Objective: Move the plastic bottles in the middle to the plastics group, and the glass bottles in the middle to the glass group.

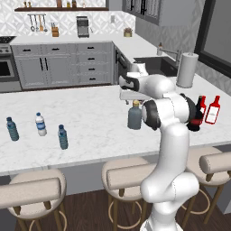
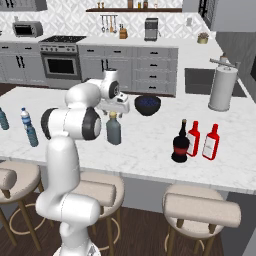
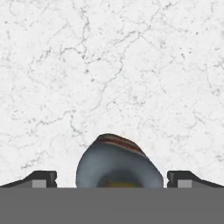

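Note:
The grey-blue stout bottle (image 1: 134, 116) with a tan cap stands mid-counter. My gripper (image 1: 133, 98) hangs just above its cap, open. In the hand view the bottle (image 3: 117, 162) sits between the two fingertips (image 3: 42, 178), seen from above, with gaps on both sides. The black round-bellied bottle (image 2: 180, 143) stands right beside the two red bottles (image 2: 202, 140), partly behind my arm in the left base view. At the left, the small bluish water bottle (image 1: 62, 137) stands close to the teal one (image 1: 12, 129) and the clear-white one (image 1: 40, 124).
A dark blue bowl (image 2: 147, 105) sits behind the stout bottle. The tall white paper-towel roll (image 2: 221, 91) stands at the back right, near the sink (image 2: 205, 81). Stools (image 1: 128, 173) line the counter's near edge.

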Controlling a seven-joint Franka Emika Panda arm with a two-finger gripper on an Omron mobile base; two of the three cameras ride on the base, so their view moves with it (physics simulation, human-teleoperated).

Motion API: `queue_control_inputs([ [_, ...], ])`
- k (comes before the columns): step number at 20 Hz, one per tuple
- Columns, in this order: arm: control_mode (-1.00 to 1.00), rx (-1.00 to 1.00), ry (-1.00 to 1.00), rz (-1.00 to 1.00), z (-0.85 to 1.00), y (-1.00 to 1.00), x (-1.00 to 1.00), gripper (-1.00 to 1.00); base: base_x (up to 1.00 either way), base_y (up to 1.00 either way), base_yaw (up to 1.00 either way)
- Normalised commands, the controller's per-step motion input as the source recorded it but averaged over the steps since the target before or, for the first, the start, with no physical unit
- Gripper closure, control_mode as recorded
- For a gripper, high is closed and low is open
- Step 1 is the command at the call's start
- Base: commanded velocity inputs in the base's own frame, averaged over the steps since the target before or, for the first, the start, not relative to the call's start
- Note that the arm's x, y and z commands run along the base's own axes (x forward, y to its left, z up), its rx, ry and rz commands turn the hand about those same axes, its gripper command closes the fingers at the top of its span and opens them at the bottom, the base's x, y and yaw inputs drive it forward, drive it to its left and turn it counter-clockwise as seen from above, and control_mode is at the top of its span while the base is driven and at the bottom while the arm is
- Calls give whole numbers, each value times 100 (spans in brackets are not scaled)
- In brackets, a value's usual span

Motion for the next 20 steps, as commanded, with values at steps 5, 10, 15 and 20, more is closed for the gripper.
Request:
queue_control_inputs([
  [5, -100, 0, 0, 0, 0, 0, 14, -100, 0, 0, 0],
  [10, -100, 0, 0, 0, 0, 0, -31, -100, 0, 0, 0],
  [15, -100, 0, -3, 0, -1, 0, -29, -100, 0, 0, 0],
  [20, -100, 0, -4, 0, -7, 0, -26, -100, 0, 0, 0],
])
